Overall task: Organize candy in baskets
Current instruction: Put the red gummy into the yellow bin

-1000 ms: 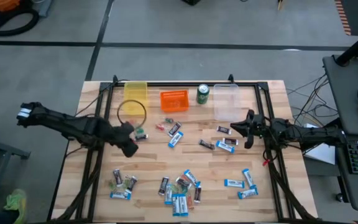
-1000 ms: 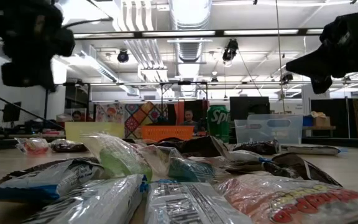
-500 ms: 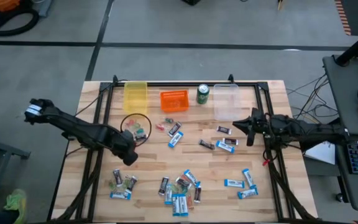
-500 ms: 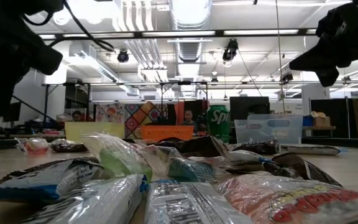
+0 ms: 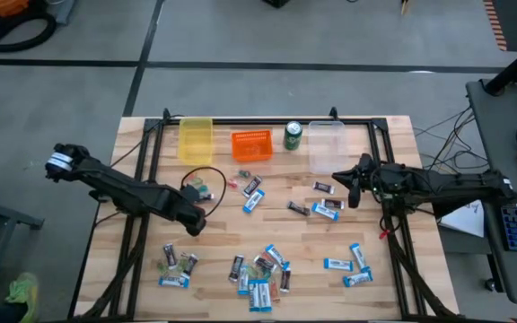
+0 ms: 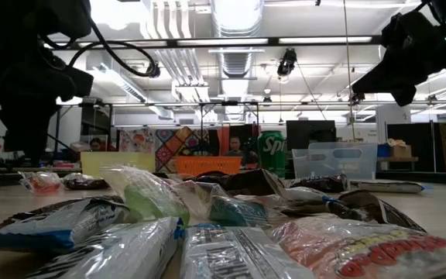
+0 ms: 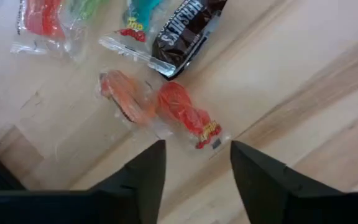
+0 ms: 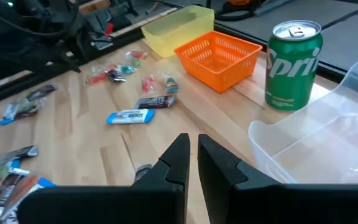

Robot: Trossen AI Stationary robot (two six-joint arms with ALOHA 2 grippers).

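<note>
Candy [image 5: 257, 289] litters your table's lower middle. Your left gripper [image 7: 194, 165], jaws apart and empty, hovers above red sweets [image 7: 185, 112]; your right gripper [image 8: 191, 152], at centre right, is closed on nothing.

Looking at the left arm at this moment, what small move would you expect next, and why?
Probably a short drop straight down. The left gripper is open, its fingers apart just short of a red wrapped sweet lying on the table. Lowering and easing forward would bring the fingers to either side of it before closing. The right gripper is shut and holds nothing, near the clear bin.
</note>
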